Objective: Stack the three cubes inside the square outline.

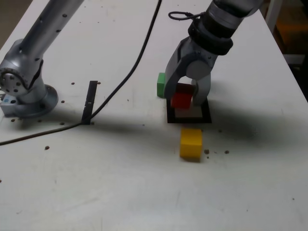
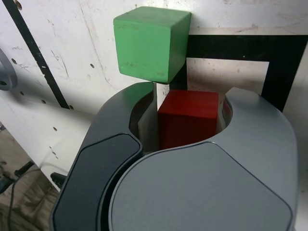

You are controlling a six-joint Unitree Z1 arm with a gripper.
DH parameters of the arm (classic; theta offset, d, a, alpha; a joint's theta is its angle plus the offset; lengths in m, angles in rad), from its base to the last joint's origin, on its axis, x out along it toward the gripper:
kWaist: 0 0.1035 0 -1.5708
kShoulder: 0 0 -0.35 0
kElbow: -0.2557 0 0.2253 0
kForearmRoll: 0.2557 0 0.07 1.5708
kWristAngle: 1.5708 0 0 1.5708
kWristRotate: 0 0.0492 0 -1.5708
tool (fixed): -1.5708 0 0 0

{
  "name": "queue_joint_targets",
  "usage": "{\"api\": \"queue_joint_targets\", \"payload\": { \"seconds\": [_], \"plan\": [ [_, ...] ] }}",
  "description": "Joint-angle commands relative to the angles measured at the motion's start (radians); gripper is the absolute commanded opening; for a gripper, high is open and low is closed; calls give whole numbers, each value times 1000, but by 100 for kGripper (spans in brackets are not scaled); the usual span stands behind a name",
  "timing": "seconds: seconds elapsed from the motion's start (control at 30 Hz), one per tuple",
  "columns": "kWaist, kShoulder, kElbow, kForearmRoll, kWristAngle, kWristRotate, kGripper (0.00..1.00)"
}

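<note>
The white tabletop [image 1: 130, 178] fills most of the exterior view, with the silver Unitree Z1 arm [image 1: 48, 36] reaching over it from the exterior view's left. A thin black cable [image 1: 126, 79] curves across the surface. The gripper [image 1: 185, 99] points down at the black square outline [image 1: 207, 113], its fingers closed on the red cube [image 1: 182, 98], which is over the outline; whether it touches the tabletop I cannot tell. The straight black strip [image 1: 89, 103] lies well apart, towards the arm's base. The green cube [image 2: 144, 48] sits at the outline's edge, while the yellow cube [image 1: 191, 144] rests outside it, near the exterior view's bottom side of the frame
</note>
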Motion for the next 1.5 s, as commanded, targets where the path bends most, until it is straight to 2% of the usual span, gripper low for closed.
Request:
{"api": "queue_joint_targets", "payload": {
  "seconds": [0.0, 0.33, 0.5, 0.9, 1.1, 1.27, 1.47],
  "plan": [
    [14, 6, 10, 4, 1, 10, 24],
    [83, 3, 56, -5, 56, 37, 24],
    [105, -11, 66, -7, 68, 49, 25],
    [64, -218, 79, 34, 59, -6, 24],
    [22, -202, 115, -30, 39, -11, 25],
    [-34, -161, 119, -127, 24, -27, 25],
    [-79, -154, 133, -195, 58, -80, 25]
  ]
}}
